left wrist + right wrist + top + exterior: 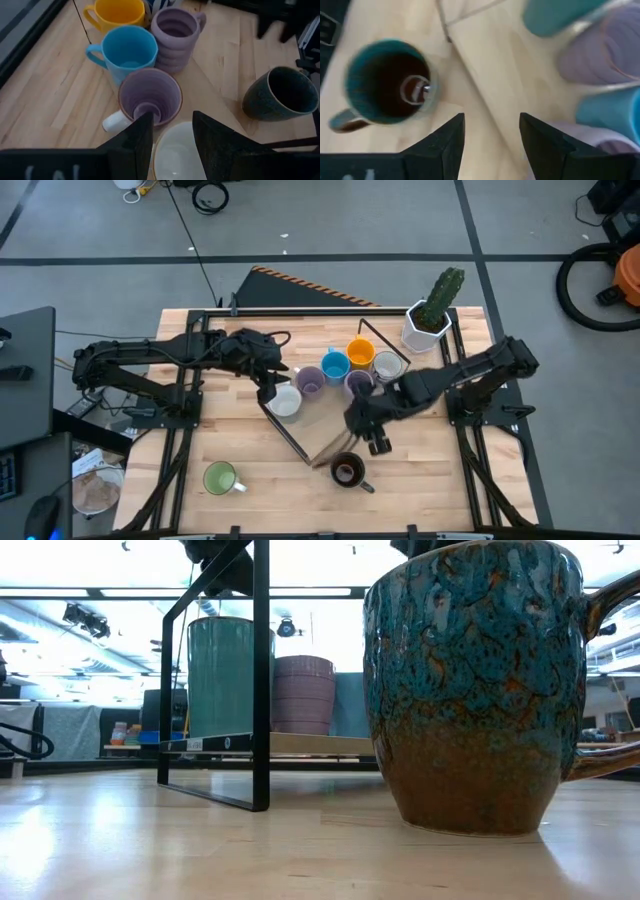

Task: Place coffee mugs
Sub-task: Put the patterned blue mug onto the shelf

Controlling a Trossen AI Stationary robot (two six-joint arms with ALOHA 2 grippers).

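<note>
On the wooden table stand the blue (pixel 335 365), orange (pixel 361 353), lilac (pixel 311 383), purple (pixel 358 383) and silvery-white (pixel 387 366) mugs in a cluster. The white mug (pixel 285 400) is beside them. The green mug (pixel 220 478) stands alone near the near edge, and the dark brown mug (pixel 347 471) stands upright at the near middle. My left gripper (pixel 172 142) is open above the white mug's rim (pixel 175 150). My right gripper (pixel 492 145) is open and hovers between the dark brown mug (pixel 387 87) and the cluster. My left gripper is still well above the white mug, with its fingers (pixel 135 142) clear of the rim (pixel 167 137). The fingers do not touch it.
A black metal frame (pixel 285 435) with a low wooden board stands around the cluster; its upright bar (pixel 260 670) shows in the low view. The white faceted cactus pot (pixel 430 320) stands at the far right corner. Bare table lies between the green and dark brown mugs.
</note>
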